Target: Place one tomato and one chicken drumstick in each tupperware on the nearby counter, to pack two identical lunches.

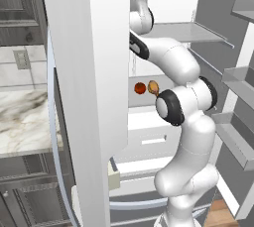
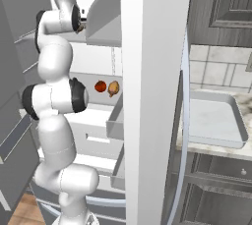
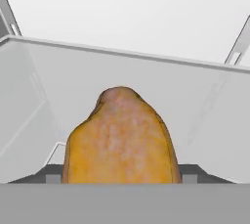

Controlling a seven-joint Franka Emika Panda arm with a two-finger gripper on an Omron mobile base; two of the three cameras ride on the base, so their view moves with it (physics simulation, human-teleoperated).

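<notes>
While the golden-brown breaded chicken drumstick sits right at the hand camera, low against the pincer's dark tips, can't tell if the tips are closed on it or just beside it, so pincer state unknown

Base views: a second drumstick-like piece lies just beside the round red tomato on a white fridge shelf, touching or nearly so

Risks, judged from here:
- arm reaches deep into the open fridge; tall white fridge door stands close on its left, grey door bins on its right. A wide swing on the way out could clip either
- if the hold on the drumstick is shallow, it could slip on pull-back and drop inside the fridge
- white marble-look bench with a grey tray-like container lies beyond the door, so the carry must go around it; the long path raises the drop risk
</notes>
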